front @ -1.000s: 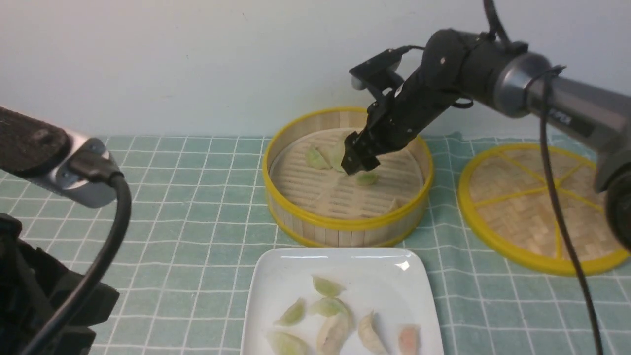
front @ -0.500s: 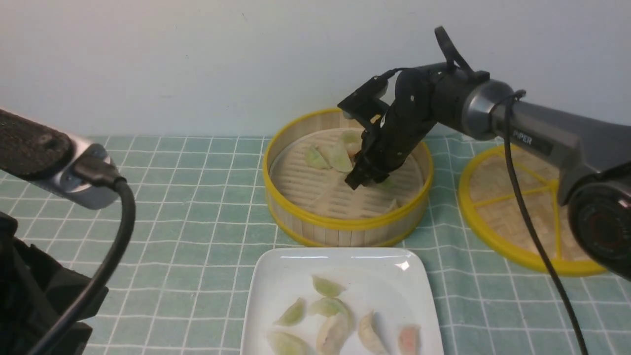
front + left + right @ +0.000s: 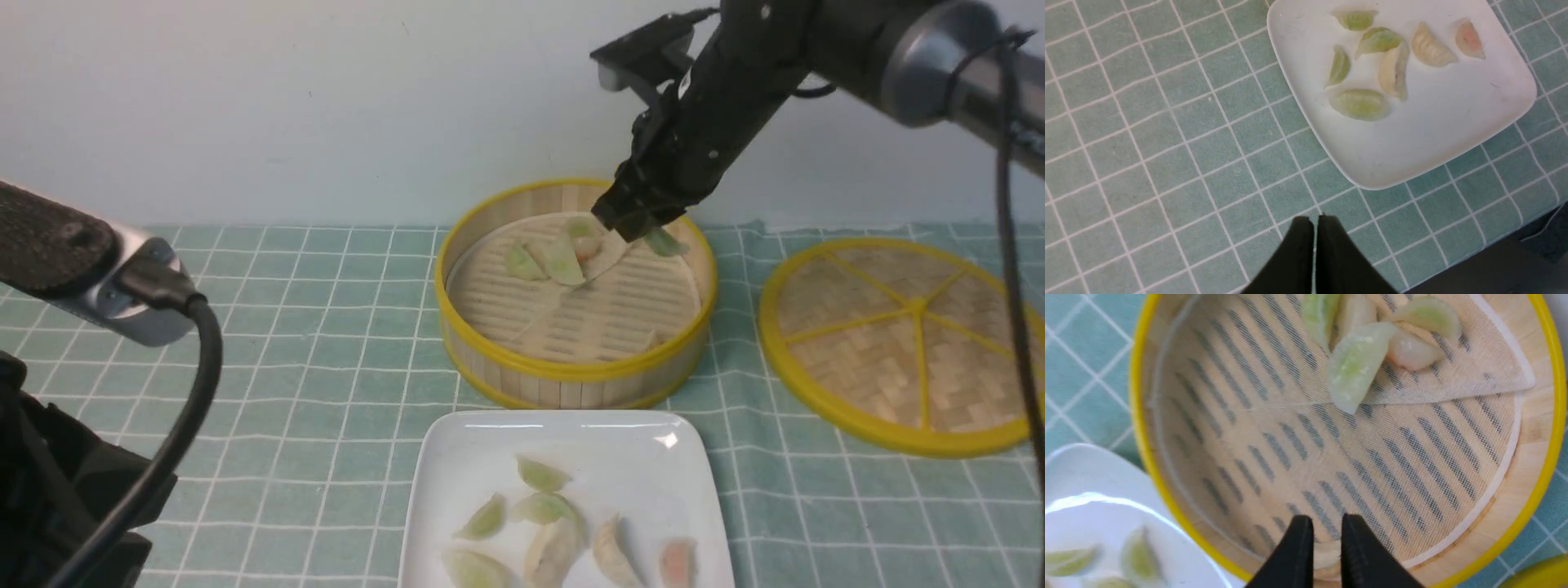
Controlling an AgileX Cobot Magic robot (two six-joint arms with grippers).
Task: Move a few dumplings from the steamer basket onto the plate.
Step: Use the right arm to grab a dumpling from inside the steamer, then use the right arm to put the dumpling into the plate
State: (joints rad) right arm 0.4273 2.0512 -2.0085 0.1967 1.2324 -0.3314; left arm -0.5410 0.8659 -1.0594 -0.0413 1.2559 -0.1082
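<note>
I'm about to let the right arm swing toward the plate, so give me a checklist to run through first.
- Right gripper has a dumpling between its fingertips: ok
- Held dumpling lifted off the steamer basket's slatted floor: ok
- Plate has bare space for another: ok, near its edge toward the basket
- Left gripper out of the plate's way: ok, off to the plate's left
- Grip firm enough for the trip: cannot tell
</note>
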